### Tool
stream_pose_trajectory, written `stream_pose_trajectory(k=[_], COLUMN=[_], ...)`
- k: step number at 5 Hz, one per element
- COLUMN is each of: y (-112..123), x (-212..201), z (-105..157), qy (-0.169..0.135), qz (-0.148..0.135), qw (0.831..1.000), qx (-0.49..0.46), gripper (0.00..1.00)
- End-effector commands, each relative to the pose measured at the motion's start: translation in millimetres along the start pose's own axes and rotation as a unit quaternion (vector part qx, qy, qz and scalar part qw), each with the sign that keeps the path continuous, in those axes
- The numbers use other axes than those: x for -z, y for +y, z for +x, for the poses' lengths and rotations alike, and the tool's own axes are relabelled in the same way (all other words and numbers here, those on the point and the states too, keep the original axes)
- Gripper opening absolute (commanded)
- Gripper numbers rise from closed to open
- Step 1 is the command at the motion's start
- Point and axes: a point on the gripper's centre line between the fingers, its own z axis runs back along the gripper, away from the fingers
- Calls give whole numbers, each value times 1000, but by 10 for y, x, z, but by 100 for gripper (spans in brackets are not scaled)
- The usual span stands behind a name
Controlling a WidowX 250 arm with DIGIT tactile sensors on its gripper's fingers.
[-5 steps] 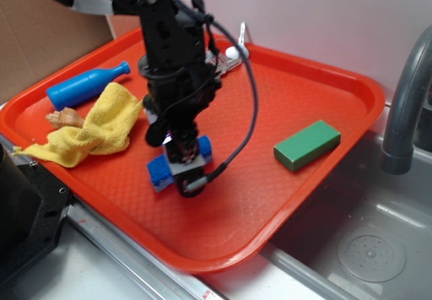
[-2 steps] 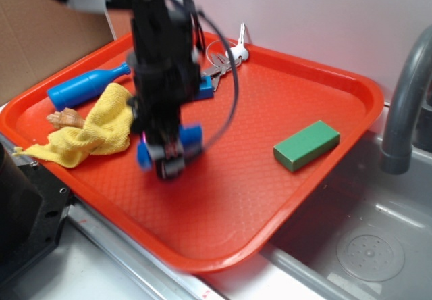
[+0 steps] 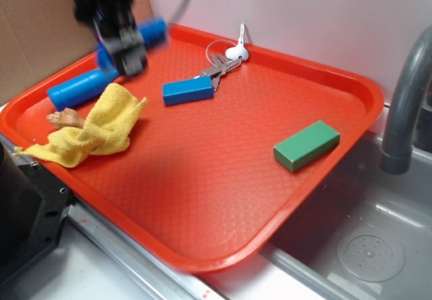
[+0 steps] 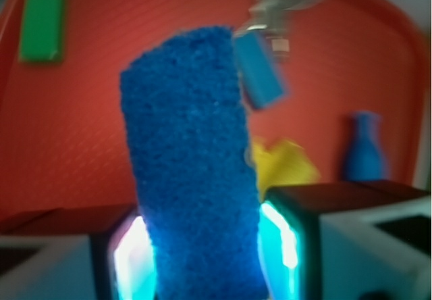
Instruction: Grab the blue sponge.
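the blue sponge sits clamped between the two fingers of the gripper, standing up out of the claw like a rough blue slab in the wrist view; the finger pads press against its lower sides, glowing cyan where they meet it, so the claw is closed narrowly on the sponge and nothing else; in the exterior view the gripper is blurred and raised over the far left corner of the red tray, with the sponge showing as a blue smear at its tip, clear of the tray floor; below it lies the blue plastic bottle near the tray's left rim, and beside that the crumpled yellow cloth with a small shell touching its left edge; the smooth blue block lies flat on the tray with the keys loose behind its right end, well apart from the claw; the green block lies near the tray's right rim, far from the sponge; a grey faucet stands at the right over the sink.
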Motion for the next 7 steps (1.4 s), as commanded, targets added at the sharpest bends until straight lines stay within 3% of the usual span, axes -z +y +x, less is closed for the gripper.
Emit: stream_pose_trajectory(k=[1,2,3,4,5,6,7], y=[211,338,457,489,382,295,209], x=[-575,-644,-601,-511,-278,-130,-32], z=[186,157,131,199,271,249,226], qy=[3,-6,10,-17,-33,-31,-7], qz=[-29,-33,-34,-61,-37,-38,-44], qw=[989,982,964,955,959,962,963], qx=[-147,-188,-263,-289,-279,-268,-264], gripper=[0,0,0,0,0,0,0])
